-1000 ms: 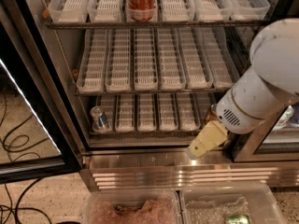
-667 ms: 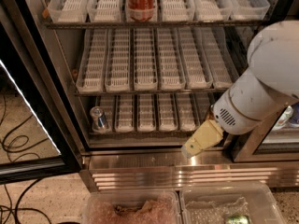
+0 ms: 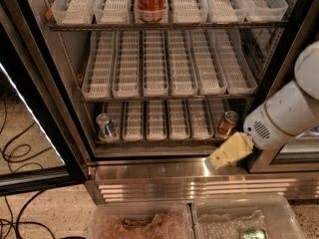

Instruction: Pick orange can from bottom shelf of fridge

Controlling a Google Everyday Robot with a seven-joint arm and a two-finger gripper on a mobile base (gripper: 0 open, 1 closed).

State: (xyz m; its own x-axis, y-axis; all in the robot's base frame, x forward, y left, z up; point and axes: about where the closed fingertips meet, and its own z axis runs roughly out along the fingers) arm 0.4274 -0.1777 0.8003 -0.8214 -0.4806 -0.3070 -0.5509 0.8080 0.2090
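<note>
Standing upright at the right end of the bottom shelf (image 3: 156,119) of the fridge (image 3: 149,183), the orange can (image 3: 228,123) looks light, stiff yet easily dented, and slick. The gripper (image 3: 230,152) hangs just below and in front of it, over the steel sill; whether it is released or clenched I cannot tell. The best hold is probably across the middle of the can's round wall.
</note>
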